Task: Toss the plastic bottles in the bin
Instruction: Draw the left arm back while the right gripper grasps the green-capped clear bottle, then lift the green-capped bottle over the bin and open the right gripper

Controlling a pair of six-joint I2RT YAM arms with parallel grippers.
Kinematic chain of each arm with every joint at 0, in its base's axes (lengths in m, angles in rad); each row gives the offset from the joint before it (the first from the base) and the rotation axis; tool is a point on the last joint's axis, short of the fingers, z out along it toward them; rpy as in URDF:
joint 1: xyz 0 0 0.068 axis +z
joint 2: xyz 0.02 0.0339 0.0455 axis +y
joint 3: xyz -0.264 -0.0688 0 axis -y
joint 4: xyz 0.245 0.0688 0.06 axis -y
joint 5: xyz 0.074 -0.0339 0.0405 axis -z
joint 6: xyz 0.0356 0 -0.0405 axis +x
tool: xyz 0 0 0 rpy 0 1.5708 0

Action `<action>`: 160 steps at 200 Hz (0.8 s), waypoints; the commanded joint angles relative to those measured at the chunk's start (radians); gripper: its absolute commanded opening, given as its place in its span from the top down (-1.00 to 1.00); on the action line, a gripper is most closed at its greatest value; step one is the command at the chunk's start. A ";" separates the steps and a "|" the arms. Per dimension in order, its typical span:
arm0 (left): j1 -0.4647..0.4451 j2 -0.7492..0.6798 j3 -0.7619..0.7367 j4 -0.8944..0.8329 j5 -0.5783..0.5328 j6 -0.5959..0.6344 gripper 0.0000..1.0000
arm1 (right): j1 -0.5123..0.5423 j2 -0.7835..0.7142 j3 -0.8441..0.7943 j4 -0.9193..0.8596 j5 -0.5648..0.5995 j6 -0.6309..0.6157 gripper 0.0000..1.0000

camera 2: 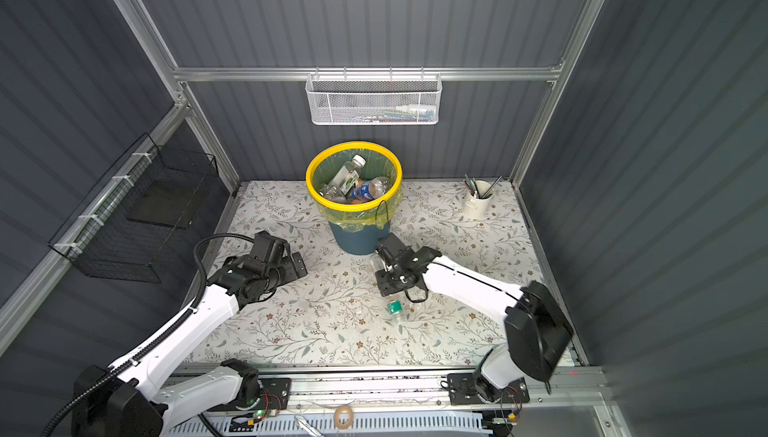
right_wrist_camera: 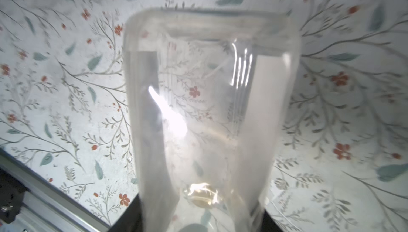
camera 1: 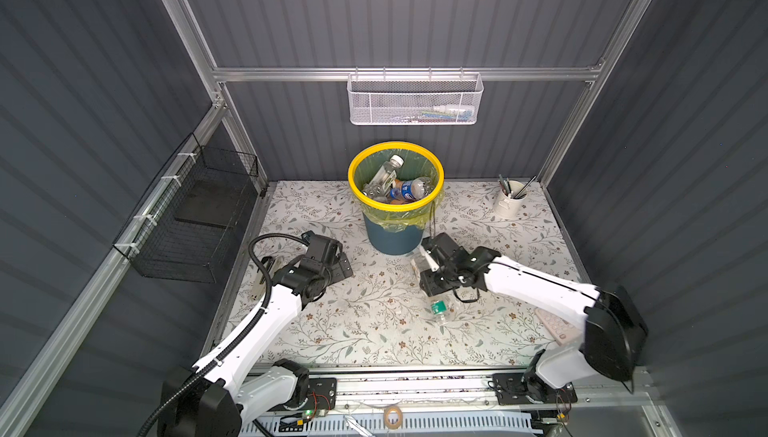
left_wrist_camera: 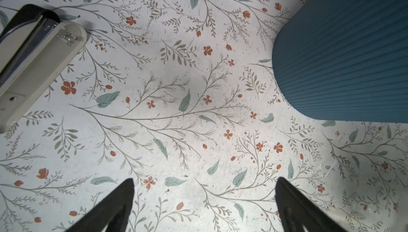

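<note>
My right gripper (camera 1: 424, 266) (right_wrist_camera: 202, 215) is shut on a clear square plastic bottle (camera 1: 417, 267) (camera 2: 375, 262) (right_wrist_camera: 209, 109), close in front of the bin's base. The bottle fills the right wrist view between the dark fingers. The bin (camera 1: 395, 207) (camera 2: 353, 206) is blue-grey with a yellow rim and a yellow-green liner, and holds several bottles, one of them blue-labelled (camera 1: 409, 189). The bottle in my right gripper has a green label (camera 1: 438, 310) (camera 2: 395, 309) on its end nearer the front. My left gripper (camera 1: 328, 253) (left_wrist_camera: 204, 182) hangs open and empty over the floral table, left of the bin's wall (left_wrist_camera: 342, 54).
A cream stapler (camera 1: 262, 277) (left_wrist_camera: 33, 65) lies by the table's left edge. A white pen cup (camera 1: 509, 202) stands at the back right. A calculator (camera 1: 555, 324) is partly hidden under the right arm. A white mesh basket (camera 1: 413, 100) and a black wire basket (camera 1: 195, 214) hang on the walls.
</note>
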 commanded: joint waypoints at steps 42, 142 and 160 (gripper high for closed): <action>0.003 0.026 -0.023 0.020 0.033 -0.016 -0.99 | -0.272 -0.453 0.074 -0.024 0.098 -0.073 0.05; 0.004 0.069 -0.012 0.032 0.086 -0.016 -0.99 | -0.284 0.457 1.300 -0.342 -0.272 -0.172 -0.46; 0.003 0.075 -0.006 0.017 0.094 -0.013 -0.99 | -0.299 0.631 1.633 -0.516 -0.248 -0.172 -0.98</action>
